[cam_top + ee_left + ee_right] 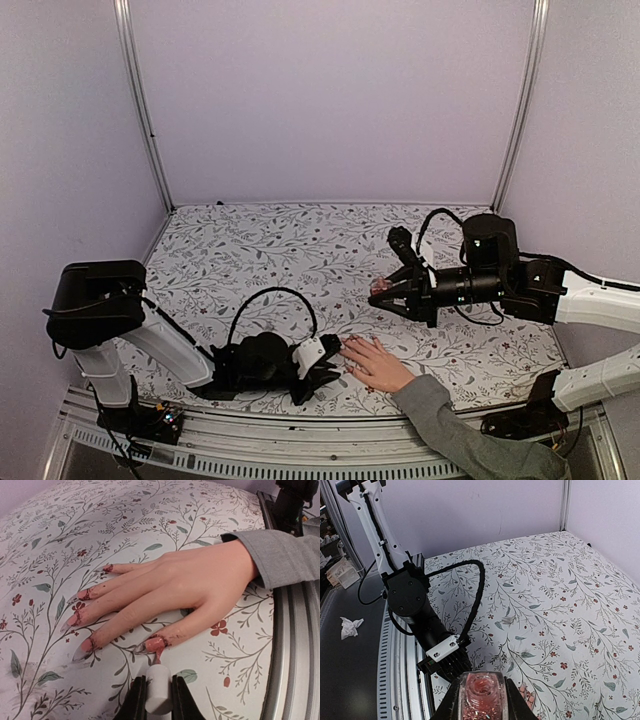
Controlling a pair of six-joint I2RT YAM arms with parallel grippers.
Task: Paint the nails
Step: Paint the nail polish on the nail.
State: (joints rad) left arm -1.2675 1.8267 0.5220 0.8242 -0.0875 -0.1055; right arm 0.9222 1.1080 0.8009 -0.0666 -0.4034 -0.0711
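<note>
A light-skinned hand (190,582) with a grey sleeve (285,555) lies flat on the floral cloth, also in the top view (372,362). Its nails carry pink polish; the thumb nail (155,643) is wet pink. My left gripper (159,700) is shut on a white brush cap (159,690), whose brush tip touches the thumb nail. In the top view the left gripper (325,368) sits just left of the fingertips. My right gripper (481,705) is shut on an open pink polish bottle (482,697), held above the cloth behind the hand (385,289).
The floral cloth (300,250) covers the table between lilac walls. A metal rail (300,440) runs along the near edge. The left arm's black cable (270,295) loops over the cloth. A crumpled tissue (350,626) lies off the table.
</note>
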